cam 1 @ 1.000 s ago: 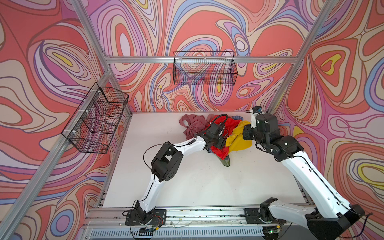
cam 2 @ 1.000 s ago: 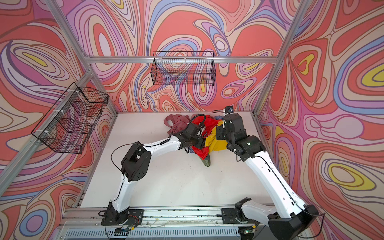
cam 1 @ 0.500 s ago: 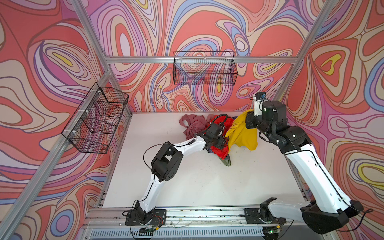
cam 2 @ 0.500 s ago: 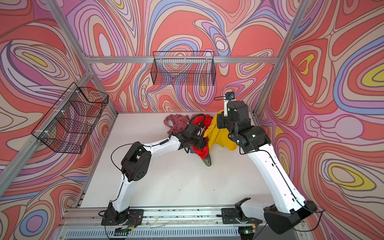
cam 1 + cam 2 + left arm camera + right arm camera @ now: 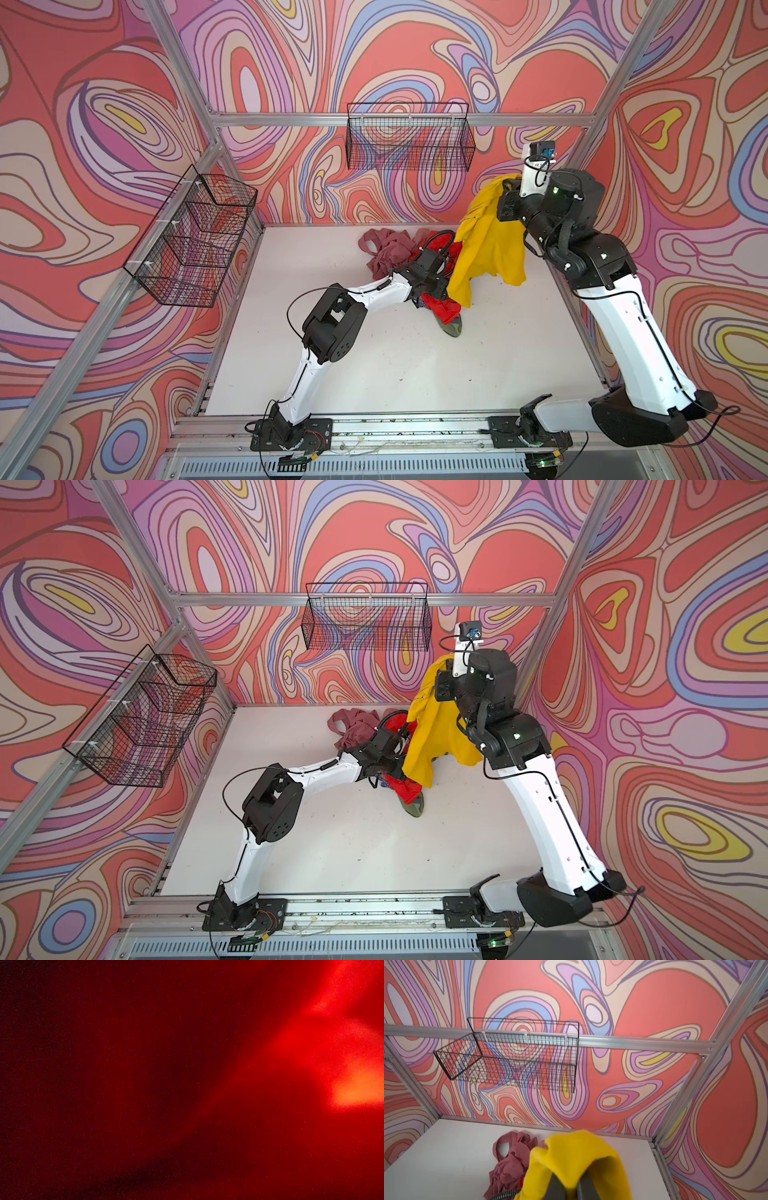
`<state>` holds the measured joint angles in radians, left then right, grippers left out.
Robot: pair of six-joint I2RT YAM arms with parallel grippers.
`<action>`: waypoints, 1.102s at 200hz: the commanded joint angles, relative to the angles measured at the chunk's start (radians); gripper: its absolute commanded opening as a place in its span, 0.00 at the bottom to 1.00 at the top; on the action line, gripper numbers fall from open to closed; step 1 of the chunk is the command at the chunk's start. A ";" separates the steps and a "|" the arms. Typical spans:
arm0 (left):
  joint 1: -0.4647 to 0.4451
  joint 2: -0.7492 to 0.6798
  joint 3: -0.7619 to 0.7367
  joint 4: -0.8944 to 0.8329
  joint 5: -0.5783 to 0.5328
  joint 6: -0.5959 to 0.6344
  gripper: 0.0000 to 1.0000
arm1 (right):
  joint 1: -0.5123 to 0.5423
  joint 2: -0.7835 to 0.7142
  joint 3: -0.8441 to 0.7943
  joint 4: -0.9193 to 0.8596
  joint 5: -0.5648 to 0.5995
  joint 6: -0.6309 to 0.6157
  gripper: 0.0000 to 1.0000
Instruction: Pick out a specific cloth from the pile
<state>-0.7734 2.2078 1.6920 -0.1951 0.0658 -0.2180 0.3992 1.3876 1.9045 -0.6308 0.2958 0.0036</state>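
Hanging clear above the pile (image 5: pixel 419 270), the cloth (image 5: pixel 486 249) is seen in both top views raised high at about 2 o'clock from the table's (image 5: pixel 374 365) centre, its lowest corner dangling just over the red cloth (image 5: pixel 446 309). It is pinched at its top by the right gripper (image 5: pixel 572 1183), whose jaws are closed tight on a fold of the mustard fabric, as the right wrist view shows.

The picking out is judged nearly done: the cloth is lifted free, and only carrying it away from the heap and setting it down appears to be left.

The left gripper (image 5: pixel 434 286) is sunk into the pile beside the pink cloth (image 5: pixel 384 253); its wrist view is filled by red fabric, so how wide its jaws stand cannot be told.

Compared with a second ago, the cloth has been drawn from lying on the heap to hanging well above it, and the right arm has been raised towards 1 o'clock.
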 commanded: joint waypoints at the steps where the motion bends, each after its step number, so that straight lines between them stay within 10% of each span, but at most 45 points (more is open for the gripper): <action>1: 0.010 0.026 -0.048 -0.095 -0.004 -0.027 0.76 | -0.004 0.040 0.034 0.086 -0.045 -0.001 0.00; 156: 0.011 -0.450 -0.328 -0.085 -0.171 -0.144 0.91 | -0.006 -0.029 -0.748 0.394 -0.174 0.271 0.00; 220: -0.009 -0.555 -0.514 0.172 0.163 -0.142 0.85 | -0.026 -0.039 -0.779 0.421 -0.181 0.292 0.00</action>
<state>-0.7666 1.6566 1.2064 -0.1474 0.0841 -0.3439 0.3836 1.3716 1.1294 -0.2226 0.1246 0.2794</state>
